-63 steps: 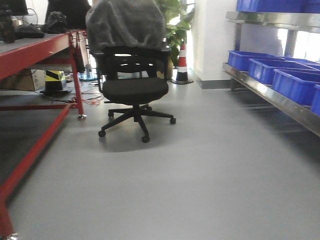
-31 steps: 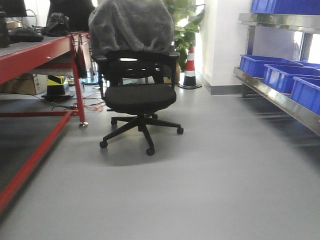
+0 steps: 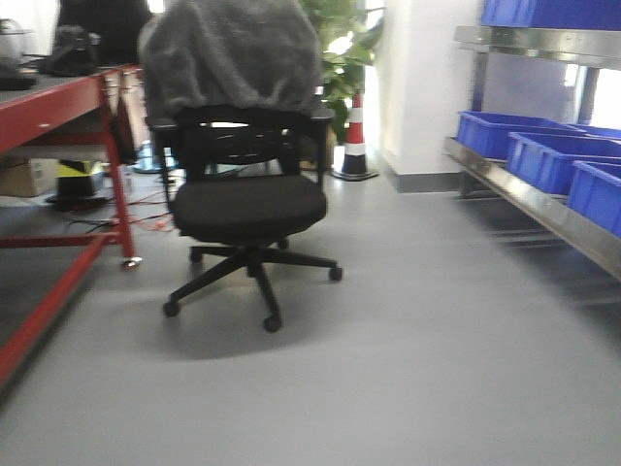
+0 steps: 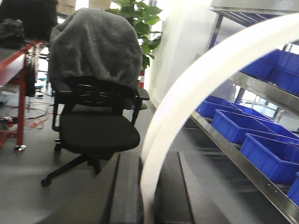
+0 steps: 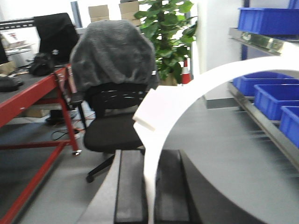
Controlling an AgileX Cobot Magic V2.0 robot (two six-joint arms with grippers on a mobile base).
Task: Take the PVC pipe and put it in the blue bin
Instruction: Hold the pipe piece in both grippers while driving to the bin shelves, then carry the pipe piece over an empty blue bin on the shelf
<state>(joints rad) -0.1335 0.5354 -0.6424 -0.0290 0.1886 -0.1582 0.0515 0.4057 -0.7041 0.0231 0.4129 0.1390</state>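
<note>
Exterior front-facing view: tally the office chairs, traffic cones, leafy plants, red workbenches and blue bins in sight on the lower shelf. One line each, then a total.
office chair: 1
traffic cone: 1
leafy plant: 1
red workbench: 1
blue bins on the lower shelf: 3
Total: 7

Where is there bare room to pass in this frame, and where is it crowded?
A wide strip of bare grey floor runs between the office chair and the shelf of blue bins on the right. The left is crowded: the chair stands close to the red table, leaving a narrow gap.
</note>
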